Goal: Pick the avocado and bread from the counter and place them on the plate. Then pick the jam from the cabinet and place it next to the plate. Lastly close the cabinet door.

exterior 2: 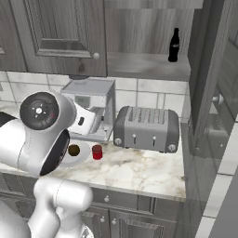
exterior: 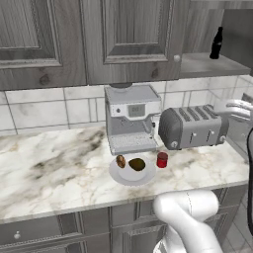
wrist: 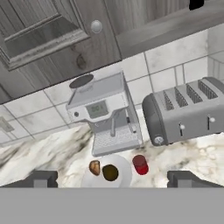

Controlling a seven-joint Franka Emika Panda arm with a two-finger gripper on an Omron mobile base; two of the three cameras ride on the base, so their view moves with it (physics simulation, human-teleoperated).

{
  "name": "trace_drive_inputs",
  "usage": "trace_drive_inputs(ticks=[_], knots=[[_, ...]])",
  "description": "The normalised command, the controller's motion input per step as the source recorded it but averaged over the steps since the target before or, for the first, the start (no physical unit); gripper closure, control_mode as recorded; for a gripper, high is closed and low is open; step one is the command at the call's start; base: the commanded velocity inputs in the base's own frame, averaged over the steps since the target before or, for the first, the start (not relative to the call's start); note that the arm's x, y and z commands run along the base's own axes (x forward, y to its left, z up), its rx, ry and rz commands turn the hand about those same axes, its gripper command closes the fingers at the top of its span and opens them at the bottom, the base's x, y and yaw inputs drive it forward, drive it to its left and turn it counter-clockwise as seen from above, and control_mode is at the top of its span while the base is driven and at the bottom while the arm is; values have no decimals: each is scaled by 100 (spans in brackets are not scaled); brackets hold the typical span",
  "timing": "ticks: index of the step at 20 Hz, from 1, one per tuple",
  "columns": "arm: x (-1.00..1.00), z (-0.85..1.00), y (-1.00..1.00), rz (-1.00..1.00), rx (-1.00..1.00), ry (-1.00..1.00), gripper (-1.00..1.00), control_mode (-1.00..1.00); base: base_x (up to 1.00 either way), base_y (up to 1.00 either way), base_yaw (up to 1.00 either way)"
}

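White glossy arm (exterior: 190, 222), rounded tubular links, smooth shell. Large round joint housing (exterior 2: 42, 111) at left of right base view: dark grey cap, small red and white marks at centre, dark band beneath. Two small dark squarish finger tips (wrist: 40, 178) in hand view.

Even, diffuse rendered lighting, no single source to be made out, no clear shadow cast under the plate (exterior: 129, 176) on the counter (exterior: 54, 163), no glare, textures slightly pixelated, edges undistorted.
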Motion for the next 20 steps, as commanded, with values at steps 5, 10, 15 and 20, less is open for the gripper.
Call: trace_drive_inputs(ticks=[5, 10, 15, 20], knots=[[-77, 28, -5, 0, -1, -14, -100, -100, 0, 0, 0], [-82, 23, -13, -3, 0, -19, -100, -100, 0, 0, 0], [-51, 24, -4, -11, 0, -11, -100, -100, 0, 0, 0], [-42, 22, -1, -17, -4, -9, -100, -100, 0, 0, 0]])
